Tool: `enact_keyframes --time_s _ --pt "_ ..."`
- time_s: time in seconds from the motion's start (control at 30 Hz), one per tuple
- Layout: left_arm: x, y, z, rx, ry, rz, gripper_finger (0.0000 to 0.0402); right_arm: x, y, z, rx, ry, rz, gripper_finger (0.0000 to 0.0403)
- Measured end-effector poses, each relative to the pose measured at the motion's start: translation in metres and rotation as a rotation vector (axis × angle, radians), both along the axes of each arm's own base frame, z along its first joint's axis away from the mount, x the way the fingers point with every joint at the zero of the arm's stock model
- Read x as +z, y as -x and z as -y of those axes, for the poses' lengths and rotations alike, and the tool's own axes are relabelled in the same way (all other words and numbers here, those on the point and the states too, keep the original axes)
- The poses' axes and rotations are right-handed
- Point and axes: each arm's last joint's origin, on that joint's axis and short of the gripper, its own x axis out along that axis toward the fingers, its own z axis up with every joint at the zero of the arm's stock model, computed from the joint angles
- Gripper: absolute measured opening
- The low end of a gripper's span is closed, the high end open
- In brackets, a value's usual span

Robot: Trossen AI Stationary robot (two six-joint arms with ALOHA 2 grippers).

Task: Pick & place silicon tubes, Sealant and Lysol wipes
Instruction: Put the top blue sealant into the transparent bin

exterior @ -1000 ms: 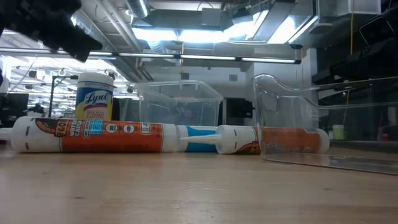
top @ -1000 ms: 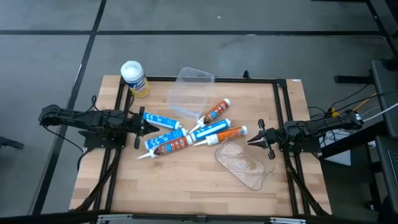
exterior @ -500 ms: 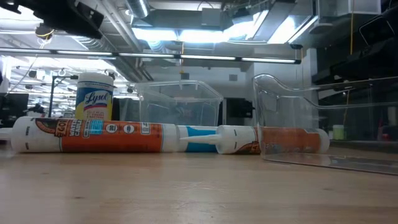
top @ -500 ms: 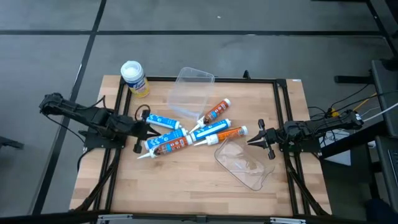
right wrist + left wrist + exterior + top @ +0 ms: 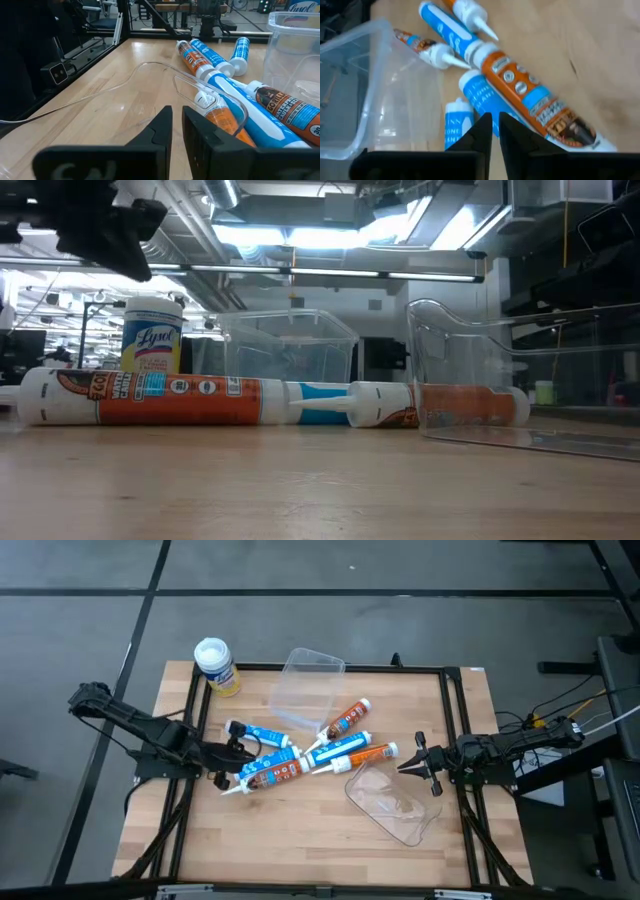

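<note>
Several sealant tubes lie in a loose heap mid-table: a blue one (image 5: 262, 732), an orange and blue one (image 5: 268, 772), and others (image 5: 345, 720) to their right. The yellow Lysol wipes canister (image 5: 215, 665) stands upright on its base at the far left corner. My left gripper (image 5: 240, 752) is slightly open and empty, tipped down just left of the heap; its wrist view shows the fingers (image 5: 495, 127) above the orange and blue tube (image 5: 535, 100). My right gripper (image 5: 408, 765) waits, slightly open and empty, at the right edge (image 5: 177, 125).
One clear plastic tub (image 5: 305, 685) lies at the far middle and another (image 5: 395, 802) at the near right, next to my right gripper. A black frame (image 5: 190, 720) runs along the table's edges. There is bare wood along the near edge.
My left arm has reached down a little from the left edge. Its gripper has gone a little toward the near edge and the tube heap, and has tipped down toward the tubes. The tubes, the tubs and the canister have kept still.
</note>
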Motion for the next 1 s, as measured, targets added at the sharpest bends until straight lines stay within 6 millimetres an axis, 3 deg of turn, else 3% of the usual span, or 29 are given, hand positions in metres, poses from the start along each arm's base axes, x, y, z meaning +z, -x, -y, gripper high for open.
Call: enact_keyframes --time_s 0.27,0.73,1.0 --pt "-0.008 -0.007 0.002 0.024 -0.066 -0.05 0.0101 0.0 0.0 0.0 0.0 0.001 0.001 0.0046" --pt "-0.009 -0.017 -0.005 0.219 -0.087 -0.039 0.0262 0.0 0.0 0.0 0.0 0.002 0.0 0.0046" --pt "-0.01 -0.017 -0.012 0.219 -0.113 -0.072 0.028 0.0 0.0 0.0 0.0 0.0 0.0 0.0046"
